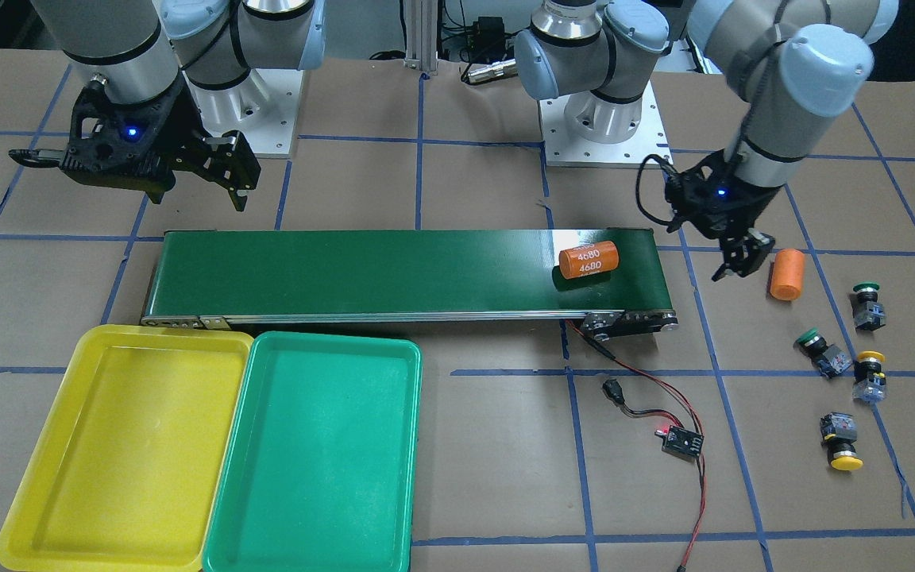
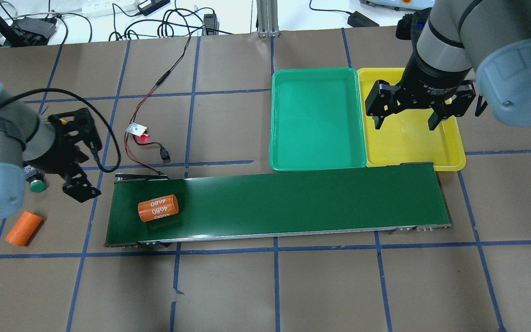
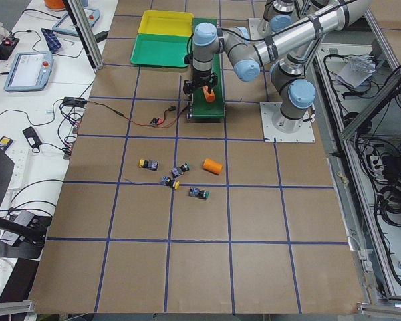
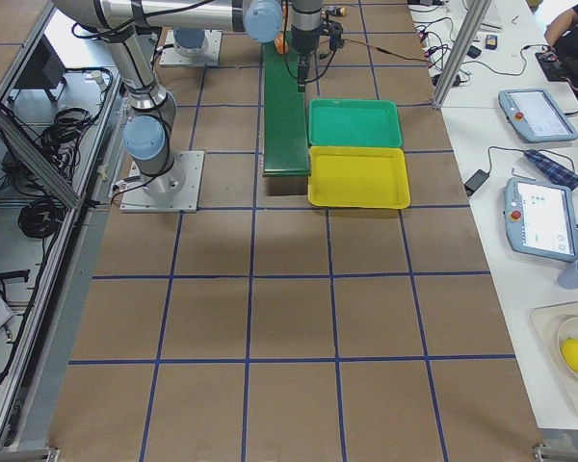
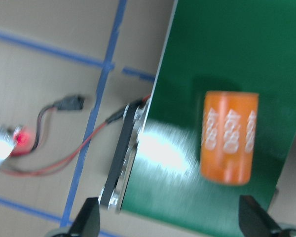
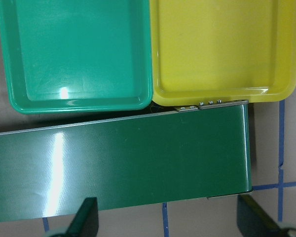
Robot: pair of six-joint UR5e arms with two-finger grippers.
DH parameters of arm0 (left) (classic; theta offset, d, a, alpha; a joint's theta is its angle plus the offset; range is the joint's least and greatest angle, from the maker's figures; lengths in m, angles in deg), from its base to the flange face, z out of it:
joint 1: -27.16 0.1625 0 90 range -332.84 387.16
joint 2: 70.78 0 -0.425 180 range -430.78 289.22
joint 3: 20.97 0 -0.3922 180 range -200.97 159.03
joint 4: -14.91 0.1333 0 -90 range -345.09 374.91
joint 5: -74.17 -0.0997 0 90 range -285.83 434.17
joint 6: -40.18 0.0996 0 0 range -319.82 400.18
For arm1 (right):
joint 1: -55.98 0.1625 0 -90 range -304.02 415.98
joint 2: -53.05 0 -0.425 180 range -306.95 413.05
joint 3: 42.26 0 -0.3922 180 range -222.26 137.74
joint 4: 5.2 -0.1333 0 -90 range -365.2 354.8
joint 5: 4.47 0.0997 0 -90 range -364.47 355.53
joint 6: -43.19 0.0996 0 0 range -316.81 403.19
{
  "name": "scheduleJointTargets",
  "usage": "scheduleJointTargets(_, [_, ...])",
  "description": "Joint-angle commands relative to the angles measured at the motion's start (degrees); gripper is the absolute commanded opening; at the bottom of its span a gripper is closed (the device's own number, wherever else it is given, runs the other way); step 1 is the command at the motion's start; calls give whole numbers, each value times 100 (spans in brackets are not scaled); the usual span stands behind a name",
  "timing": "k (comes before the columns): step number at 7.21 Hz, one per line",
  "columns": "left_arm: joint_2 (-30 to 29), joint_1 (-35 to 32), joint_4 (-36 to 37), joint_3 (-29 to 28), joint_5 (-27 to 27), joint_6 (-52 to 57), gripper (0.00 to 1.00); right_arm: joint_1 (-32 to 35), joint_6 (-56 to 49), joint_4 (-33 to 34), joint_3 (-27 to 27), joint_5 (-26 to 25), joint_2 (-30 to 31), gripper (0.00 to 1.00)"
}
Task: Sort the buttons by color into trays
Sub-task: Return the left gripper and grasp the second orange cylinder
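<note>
My left gripper (image 1: 739, 259) hangs wide open above the conveyor's (image 1: 386, 270) orange cylinder (image 1: 588, 260). My right gripper (image 2: 406, 121) hovers high near the yellow tray (image 2: 413, 154), jaws apart.

bright even light; white glare on the conveyor belt (image 1: 394, 274); left-wrist blur

Four buttons, each with a mushroom cap on a black-and-clear blocky body, lie loosely grouped on the desk (image 1: 505, 477), well apart from the trays. The first green button (image 1: 868, 306) lies nearest the robot. The second green button (image 1: 820, 350) lies tilted, just beside the first yellow button (image 1: 869, 376). The second yellow button (image 1: 840, 442) lies farthest out, cap pointing away from the robot. The yellow tray (image 1: 108, 461) and the green tray (image 1: 314, 461), both shallow with rounded corners, lie flat with their long edges touching.
</note>
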Motion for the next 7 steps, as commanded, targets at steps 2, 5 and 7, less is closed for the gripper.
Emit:
scheduleJointTargets(2, [-842,1885,361,-243,-106,-151,100,9,0,-3,27,-1,5,100])
scheduleJointTargets(5, [-1454,2131,655,-395,-202,-1496,100,0,35,24,317,-10,40,100])
scheduleJointTargets(7, [-1725,2545,811,16,-282,-672,100,0,61,15,326,-54,49,100])
